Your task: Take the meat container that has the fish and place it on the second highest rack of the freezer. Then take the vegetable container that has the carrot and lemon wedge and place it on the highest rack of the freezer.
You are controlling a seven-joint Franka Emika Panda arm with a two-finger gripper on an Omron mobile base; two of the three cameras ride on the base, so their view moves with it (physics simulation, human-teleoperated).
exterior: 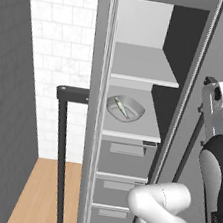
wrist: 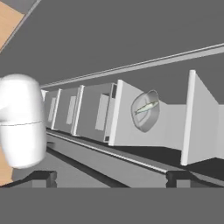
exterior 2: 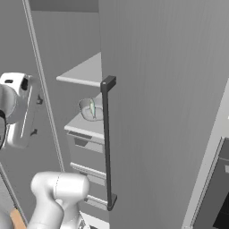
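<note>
On the lower shelf's [exterior: 131, 130] front half sits the meat container [exterior: 125, 108]; the pincer [wrist: 111, 177] gapes wide, empty.

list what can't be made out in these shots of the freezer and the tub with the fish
- Freezer top, left base view: cut off by the upper edge.
- Lowest drawer, left base view: partly behind the white arm.
- Meat container, right base view: its right side is hidden by the door and its handle.
- Fish, hand view: too small for detail.
- Hand, hand view: two dark fingertips set wide apart, the rest cut off by the lower edge.
</note>
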